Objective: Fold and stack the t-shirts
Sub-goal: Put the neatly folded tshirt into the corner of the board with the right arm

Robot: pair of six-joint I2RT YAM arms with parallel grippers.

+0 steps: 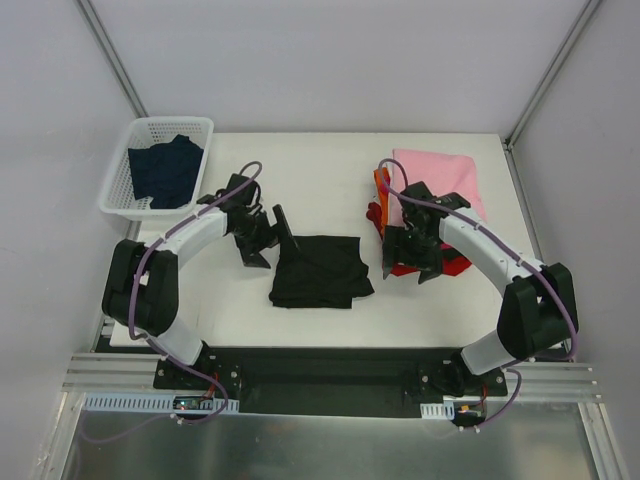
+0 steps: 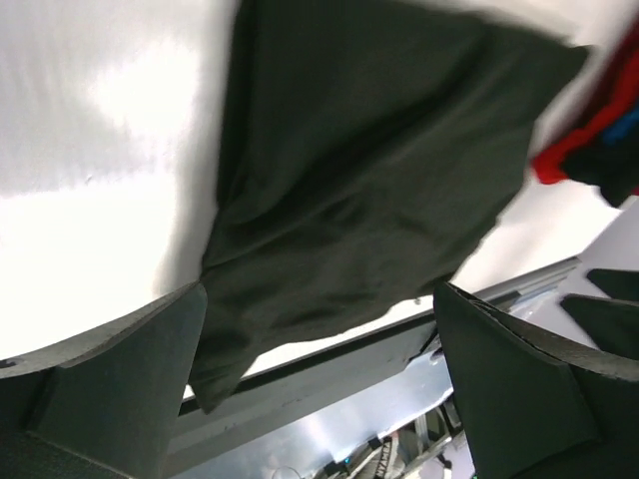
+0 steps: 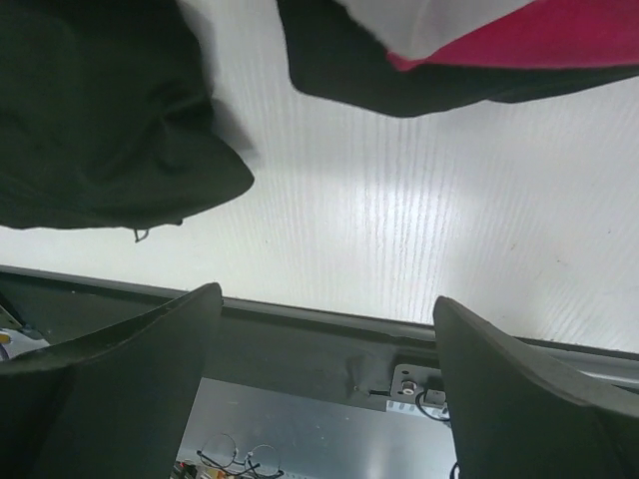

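A white basket (image 1: 118,185) sits at the far left corner of the table (image 1: 300,170), with a dark navy t-shirt (image 1: 165,172) inside; the black t-shirt (image 1: 320,270) lies folded mid-table, toward the near edge; the pink t-shirt (image 1: 445,175) tops a pile at the far right, with orange cloth (image 1: 381,181) and red cloth (image 1: 398,268) showing at its edges; my right arm covers much of that pile, so I can't sort its lower layers; the left gripper (image 1: 267,240) hangs just left of the black t-shirt, fingers spread wide, holding nothing; the right gripper (image 1: 412,265) hovers over the pile's near side, likewise wide apart and empty.
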